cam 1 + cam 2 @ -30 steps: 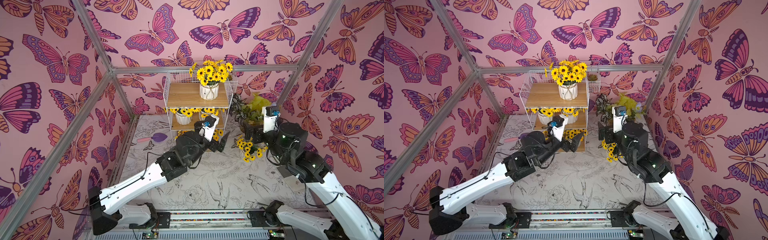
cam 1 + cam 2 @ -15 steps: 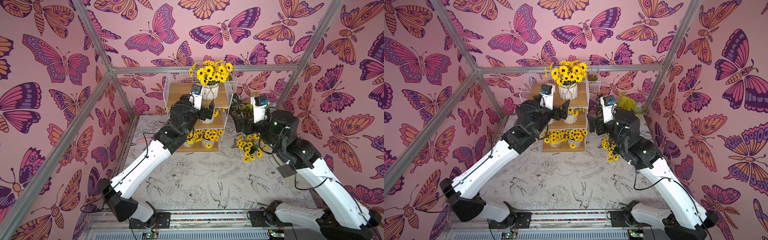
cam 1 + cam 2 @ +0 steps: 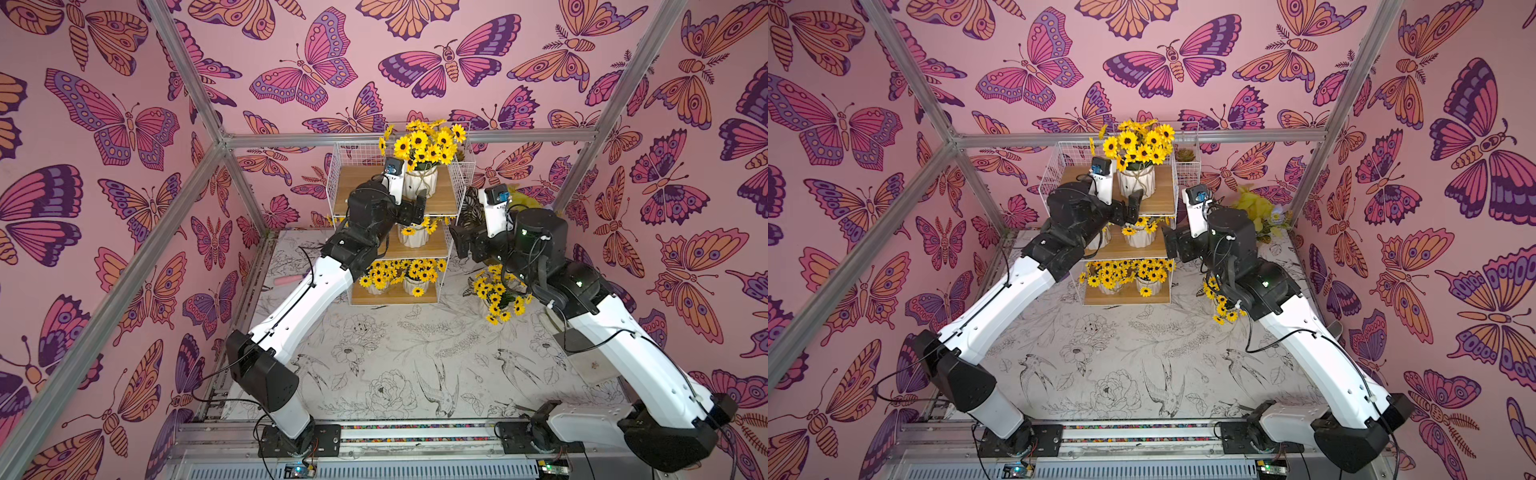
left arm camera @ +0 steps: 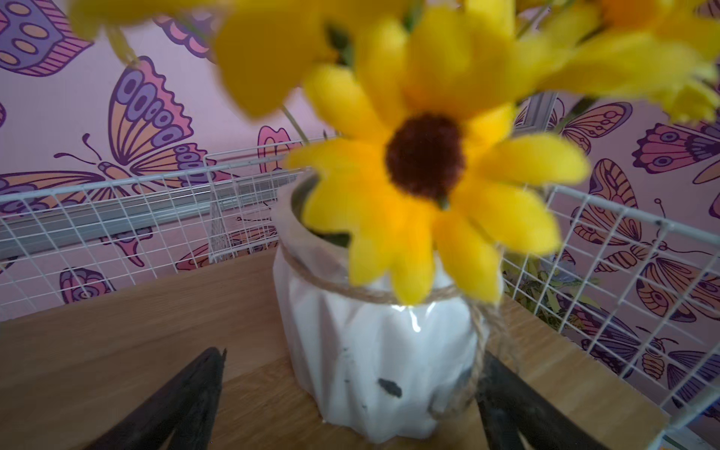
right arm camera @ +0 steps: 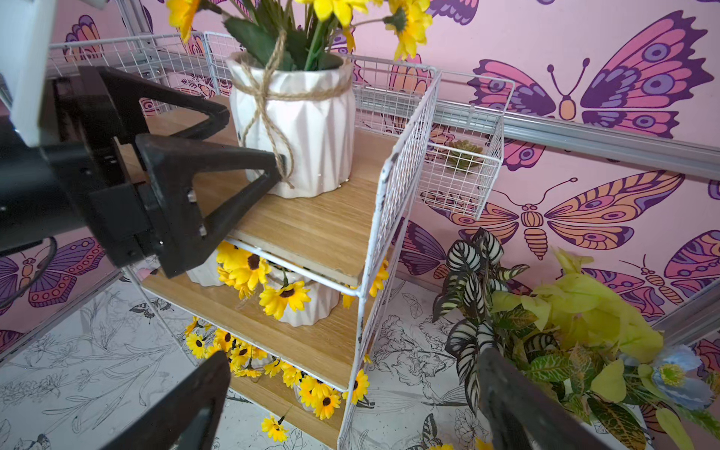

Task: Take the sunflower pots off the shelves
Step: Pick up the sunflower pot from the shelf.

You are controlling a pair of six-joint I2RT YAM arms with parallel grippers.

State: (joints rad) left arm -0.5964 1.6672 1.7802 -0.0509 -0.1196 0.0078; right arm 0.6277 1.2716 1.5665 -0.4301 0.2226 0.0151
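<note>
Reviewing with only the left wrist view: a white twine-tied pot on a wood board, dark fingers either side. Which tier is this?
Observer: The top tier of the shelves; that sunflower pot stands alone on it.
Operator: Where is the other arm?
Observer: The right gripper hovers open and empty beside the shelves' right side.
Operator: Any pots off yet?
Observer: One sunflower bunch sits on the table right of the shelves, under the right arm; its pot is hidden.

left tool (image 3: pixel 1127 204) is up at the sunflower pot (image 3: pixel 1137 183) on the top tier of the shelves (image 3: pixel 1162 195), right tool (image 3: pixel 1170 246) hangs just beside the top tier
</note>
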